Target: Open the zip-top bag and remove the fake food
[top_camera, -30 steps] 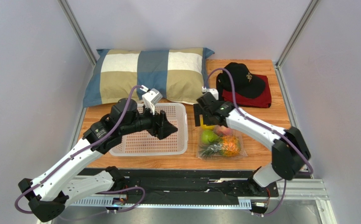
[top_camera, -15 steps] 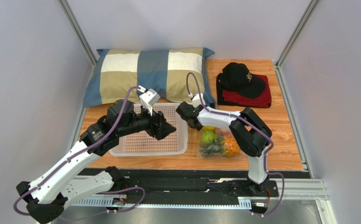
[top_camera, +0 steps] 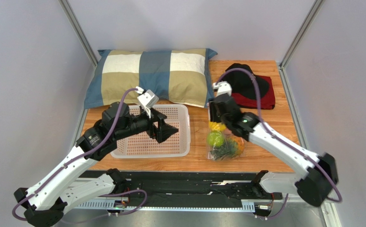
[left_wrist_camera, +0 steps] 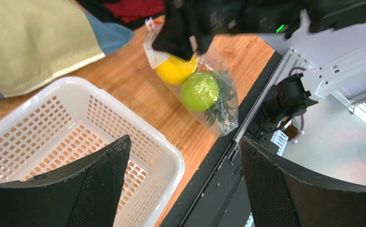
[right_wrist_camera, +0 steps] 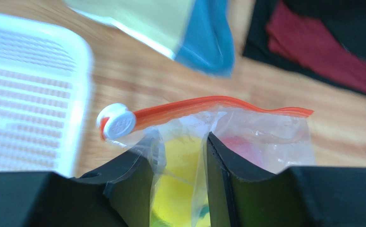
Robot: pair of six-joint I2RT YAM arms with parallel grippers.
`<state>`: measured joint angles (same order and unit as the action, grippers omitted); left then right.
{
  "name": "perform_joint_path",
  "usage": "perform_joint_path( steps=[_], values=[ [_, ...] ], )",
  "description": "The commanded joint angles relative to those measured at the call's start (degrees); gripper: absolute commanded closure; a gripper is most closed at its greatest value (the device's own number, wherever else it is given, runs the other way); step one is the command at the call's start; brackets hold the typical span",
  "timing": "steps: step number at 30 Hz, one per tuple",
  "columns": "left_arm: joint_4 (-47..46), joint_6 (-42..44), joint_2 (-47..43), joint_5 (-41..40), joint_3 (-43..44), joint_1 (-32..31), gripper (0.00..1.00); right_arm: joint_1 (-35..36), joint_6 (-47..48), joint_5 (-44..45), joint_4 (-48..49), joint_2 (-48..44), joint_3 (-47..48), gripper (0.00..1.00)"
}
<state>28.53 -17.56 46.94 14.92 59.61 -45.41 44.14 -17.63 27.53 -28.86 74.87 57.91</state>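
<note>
Between the black fingers (right_wrist_camera: 128, 179) of the right gripper (right_wrist_camera: 180, 142) sits a fold of the clear crinkly plastic zip-top bag (right_wrist_camera: 265, 132), pinched just under its red-orange zip strip (right_wrist_camera: 208, 105). The jaws are narrowed to a slim gap and clench the film. A small round white slider tab (right_wrist_camera: 117, 121) sits at one end of the strip, just above one finger. Through the plastic a yellow plastic citrus (left_wrist_camera: 175, 70) shows behind the fingers, with a pink-red fruit (right_wrist_camera: 244, 149) beside it. From the left wrist, the bag hangs tilted from this grip, its lower part on the light wooden table (top_camera: 199, 118), holding a round green plastic apple (left_wrist_camera: 199, 91) under the citrus and dark green leaves (left_wrist_camera: 224, 106) next to it. The left gripper (left_wrist_camera: 184, 142) is spread wide and grasps nothing. Its two fingers (left_wrist_camera: 99, 184) hover over the right end of the white perforated plastic basket (left_wrist_camera: 166, 156), which lies just left of the bag. Farther back lie a blue, tan and cream checked pillow (top_camera: 151, 75) and, to the right, a black cap (top_camera: 246, 80) on a folded red cloth (top_camera: 261, 99).
</note>
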Motion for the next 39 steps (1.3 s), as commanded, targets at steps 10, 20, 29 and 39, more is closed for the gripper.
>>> perform_joint_path(
  steps=[10, 20, 29, 39],
  values=[
    [-10.87, 13.95, 18.17, 10.75, 13.23, -0.12, 0.06, -17.33, 11.49, -54.15, 4.87, -12.66, 0.01, 0.66],
    [-16.66, 0.44, 20.83, 11.79, 7.38, -0.21, 0.16, -18.38, -8.02, -8.86, -10.41, -7.22, 5.36, 0.15],
    [-18.16, -7.31, 21.35, 14.35, 2.43, -0.21, 0.22, -30.78, -8.91, -24.97, 5.47, -0.08, -4.12, 0.05],
    [-16.32, -2.40, 23.72, 3.30, 4.81, -7.49, 0.23, -37.89, -10.41, -36.30, 18.90, 14.24, -4.47, 0.11]
  ],
)
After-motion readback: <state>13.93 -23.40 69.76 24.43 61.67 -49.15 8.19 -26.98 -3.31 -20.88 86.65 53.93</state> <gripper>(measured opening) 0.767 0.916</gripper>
